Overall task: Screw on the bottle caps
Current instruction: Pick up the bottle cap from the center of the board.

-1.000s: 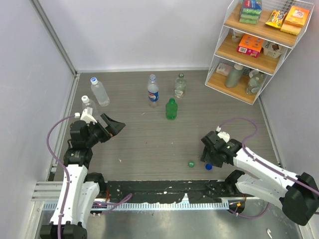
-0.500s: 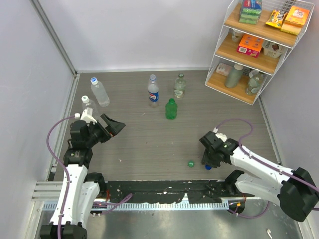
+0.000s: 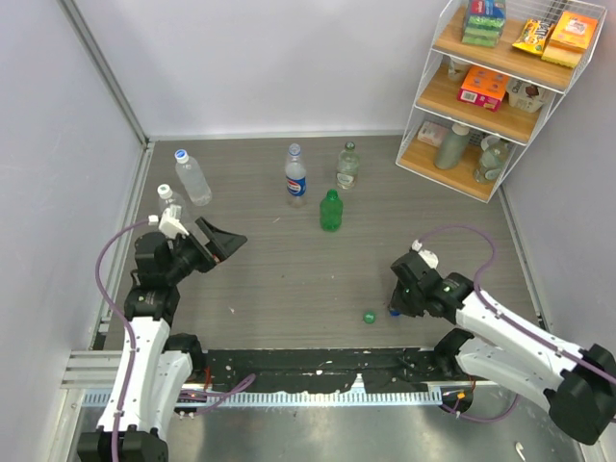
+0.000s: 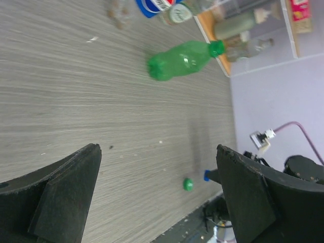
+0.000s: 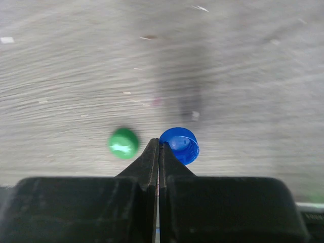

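Top view: right gripper sits low at the near edge of the grey wood-grain table, just beside the small round green plastic cap. Translucent green plastic bottle, clear bottle with blue cola label and plain clear plastic bottle stand well apart from it on the far side. I can't tell whether the bottles hold any liquid. White wire rack with wooden shelves holds snack boxes, packets and a few bottles. Left gripper is up over the left side.

Left wrist: left gripper's jaws are spread wide and empty. Small round blue plastic cap is just beside the green cap and partly hidden by the right arm.

Right wrist: jaws are pinched shut on the rim of the blue cap. The blue cap is open side up, its rim gripped between the fingertips. The green cap is near on the other side.

Lifting now likely brings the blue cap up. Any sideways drift moves the blue cap along with the gripper. My read is it can stay shut and carry the cap off.
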`<state>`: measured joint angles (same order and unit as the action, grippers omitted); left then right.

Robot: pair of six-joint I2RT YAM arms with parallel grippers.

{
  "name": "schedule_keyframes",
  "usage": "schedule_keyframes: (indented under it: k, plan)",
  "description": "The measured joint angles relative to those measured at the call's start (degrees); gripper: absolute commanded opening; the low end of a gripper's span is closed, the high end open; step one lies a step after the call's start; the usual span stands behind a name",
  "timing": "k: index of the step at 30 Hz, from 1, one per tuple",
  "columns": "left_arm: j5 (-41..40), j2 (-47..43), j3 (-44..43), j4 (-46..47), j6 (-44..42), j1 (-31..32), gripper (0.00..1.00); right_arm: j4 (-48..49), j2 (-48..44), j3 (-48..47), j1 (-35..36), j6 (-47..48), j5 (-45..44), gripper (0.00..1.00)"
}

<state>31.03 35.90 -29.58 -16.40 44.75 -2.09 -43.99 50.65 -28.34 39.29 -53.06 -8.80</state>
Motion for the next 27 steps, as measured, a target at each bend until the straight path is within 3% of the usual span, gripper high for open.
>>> schedule_keyframes:
  k: [6, 10, 15, 21, 27]
  plan:
    - [8.5, 2.0, 5.6, 15.4, 8.8, 3.2, 1.00, 14.6, -8.2, -0.2, 0.0, 5.2, 10.5, 0.01]
    - [9.1, 4.0, 6.6, 23.2, 11.2, 15.1, 1.00, 29.0, -8.3, 0.1, 0.0, 4.6, 18.3, 0.01]
    - [12.2, 9.3, 6.5, 35.3, 10.6, 28.9, 0.97, 51.0, -0.2, 0.3, 0.0, -1.9, 29.9, 0.01]
    - [13.6, 11.6, 6.5, 45.7, 10.8, 32.3, 0.90, 68.9, 7.8, 0.3, 0.0, -10.6, 41.0, 0.01]
    - [13.1, 12.2, 5.9, 45.2, 9.2, 33.2, 0.86, 71.8, 8.1, -2.1, 0.0, -14.4, 45.3, 0.01]
